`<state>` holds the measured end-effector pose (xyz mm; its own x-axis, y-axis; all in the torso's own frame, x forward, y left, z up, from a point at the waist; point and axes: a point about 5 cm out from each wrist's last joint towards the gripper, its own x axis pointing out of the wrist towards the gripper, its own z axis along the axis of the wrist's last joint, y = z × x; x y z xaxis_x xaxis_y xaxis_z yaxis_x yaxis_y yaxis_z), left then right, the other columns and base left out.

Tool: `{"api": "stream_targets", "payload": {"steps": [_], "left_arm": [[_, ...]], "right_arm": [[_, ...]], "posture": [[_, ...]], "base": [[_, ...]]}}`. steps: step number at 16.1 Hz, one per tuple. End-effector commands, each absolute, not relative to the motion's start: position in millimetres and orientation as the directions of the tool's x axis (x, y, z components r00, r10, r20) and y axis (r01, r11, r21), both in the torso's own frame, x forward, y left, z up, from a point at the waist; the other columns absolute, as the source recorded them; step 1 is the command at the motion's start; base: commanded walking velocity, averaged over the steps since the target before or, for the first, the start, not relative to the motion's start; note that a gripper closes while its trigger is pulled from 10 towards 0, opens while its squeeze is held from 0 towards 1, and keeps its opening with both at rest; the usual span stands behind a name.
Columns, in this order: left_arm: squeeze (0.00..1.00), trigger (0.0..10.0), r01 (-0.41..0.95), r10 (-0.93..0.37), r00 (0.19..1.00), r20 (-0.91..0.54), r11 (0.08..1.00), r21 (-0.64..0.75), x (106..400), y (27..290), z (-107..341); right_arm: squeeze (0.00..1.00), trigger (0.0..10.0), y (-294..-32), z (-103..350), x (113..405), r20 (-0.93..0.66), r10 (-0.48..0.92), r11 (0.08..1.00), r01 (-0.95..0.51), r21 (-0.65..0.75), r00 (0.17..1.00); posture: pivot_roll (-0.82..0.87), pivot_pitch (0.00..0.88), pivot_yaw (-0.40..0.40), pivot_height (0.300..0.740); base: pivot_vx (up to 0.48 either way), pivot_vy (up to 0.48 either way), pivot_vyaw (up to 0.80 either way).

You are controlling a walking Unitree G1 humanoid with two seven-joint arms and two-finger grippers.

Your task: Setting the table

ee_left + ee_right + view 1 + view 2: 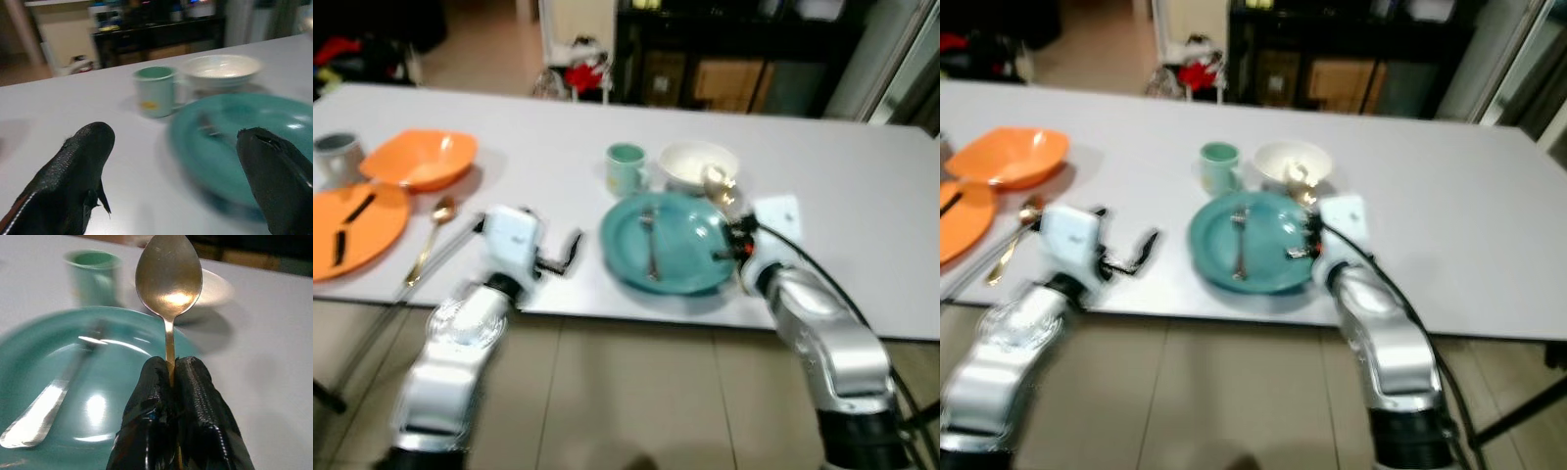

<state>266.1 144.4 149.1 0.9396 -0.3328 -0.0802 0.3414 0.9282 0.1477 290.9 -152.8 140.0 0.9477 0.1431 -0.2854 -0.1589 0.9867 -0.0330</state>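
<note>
Right gripper [171, 382] clenches a gold spoon [169, 281] upright at the teal plate's [690, 257] right rim; left gripper [176, 161], fingers spread, hovers left of that plate.

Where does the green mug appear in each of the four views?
Left eye view: green mug behind the teal plate, left of the white bowl.
Right eye view: same spot.
Left wrist view: upper middle, between the open left gripper fingers.
Right wrist view: upper left.
Shared landmark: the teal plate.
</note>
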Motion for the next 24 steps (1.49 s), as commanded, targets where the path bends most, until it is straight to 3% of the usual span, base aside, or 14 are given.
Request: {"api": "stream_targets", "payload": {"steps": [1, 8, 13, 24], "left_arm": [[0.00, 10.0, 0.317, -0.310, 0.948, -0.068, 0.932, 0.174, 268.8, 151.7, 154.6], [0.00, 10.0, 0.400, -0.388, 0.917, -0.096, 0.895, 0.200, 273.3, 149.1, 156.1], [0.00, 10.0, 0.628, -0.591, 0.778, -0.216, 0.747, 0.217, 265.3, 143.6, 153.8], [0.00, 10.0, 0.710, -0.658, 0.703, -0.271, 0.676, 0.198, 262.4, 143.7, 154.9]], "right_arm": [[0.00, 10.0, -148.6, 146.8, 294.4, -0.259, 0.156, 0.986, -0.168, -0.024, 0.953], [0.00, 10.0, -142.9, 132.0, 306.4, -0.342, 0.145, 0.987, -0.162, -0.019, 0.928], [0.00, 10.0, -133.6, 120.3, 328.9, -0.432, 0.152, 0.988, -0.145, 0.049, 0.889], [0.00, 10.0, -118.5, 104.3, 357.5, -0.541, 0.164, 0.986, -0.129, 0.103, 0.825]], "posture": [[0.11, 0.000, -0.021, 0.740], [0.11, 0.000, 0.006, 0.740], [0.12, 0.000, 0.023, 0.740], [0.13, 0.000, 0.021, 0.740]], "base": [[0.349, 0.000, 0.00], [0.148, 0.000, 0.00], [0.000, 0.000, 0.00], [0.000, 0.000, 0.00]]}}
